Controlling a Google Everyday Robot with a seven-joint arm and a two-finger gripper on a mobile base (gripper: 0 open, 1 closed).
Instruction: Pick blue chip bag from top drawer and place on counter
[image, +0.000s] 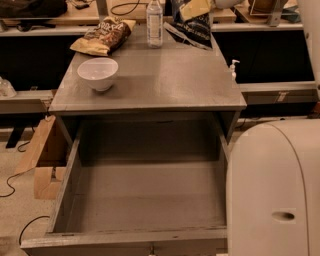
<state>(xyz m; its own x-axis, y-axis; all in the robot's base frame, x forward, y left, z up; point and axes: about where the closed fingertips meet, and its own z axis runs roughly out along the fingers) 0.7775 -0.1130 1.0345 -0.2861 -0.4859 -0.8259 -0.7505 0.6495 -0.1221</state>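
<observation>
End effector (196, 9) holds blue chip bag (194, 29) over counter (160, 85).

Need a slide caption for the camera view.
Gripper holds the blue chip bag at the far edge of the counter; top drawer stands open below.

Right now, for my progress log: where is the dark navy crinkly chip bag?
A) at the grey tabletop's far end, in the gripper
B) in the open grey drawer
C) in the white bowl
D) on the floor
A: the dark navy crinkly chip bag is at the far end of the grey tabletop, the gripper shut on its top.
</observation>
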